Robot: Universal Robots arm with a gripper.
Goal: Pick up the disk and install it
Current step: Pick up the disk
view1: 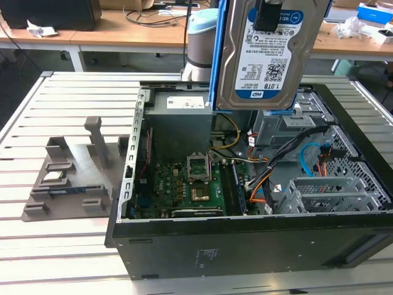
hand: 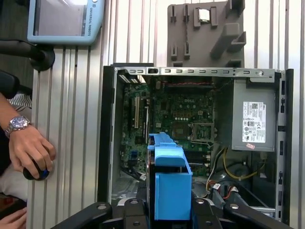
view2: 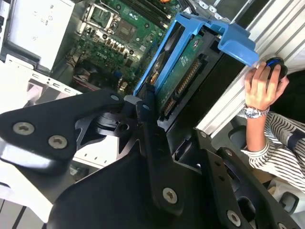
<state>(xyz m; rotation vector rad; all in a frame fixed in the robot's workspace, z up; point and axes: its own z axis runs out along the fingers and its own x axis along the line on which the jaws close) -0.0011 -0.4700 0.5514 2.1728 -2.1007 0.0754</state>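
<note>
We see the gripper (view1: 268, 17) holding the disk (view1: 270, 55) in the air, its jaws closed on the drive's two flat faces, with one black finger lying over the top of the white-and-blue label. The disk hangs upright above the open computer case (view1: 245, 246), its label facing the exterior view and its blue frame running down both long edges. It is clear of everything inside the case, over the far part toward the exterior view's right. Below it we see the green motherboard (view1: 184, 184) on the case floor, the grey power supply (view1: 178, 120) at the far side, and a grey metal cage (view1: 331, 196) near the exterior view's right. Beside the case, on the exterior view's left, a grey fixture tray (view1: 73, 172) lies on the slatted table (view1: 61, 252). In the first wrist view a person's hand (hand: 29, 151) rests on a mouse at the table's edge, a watch on the wrist.
</note>
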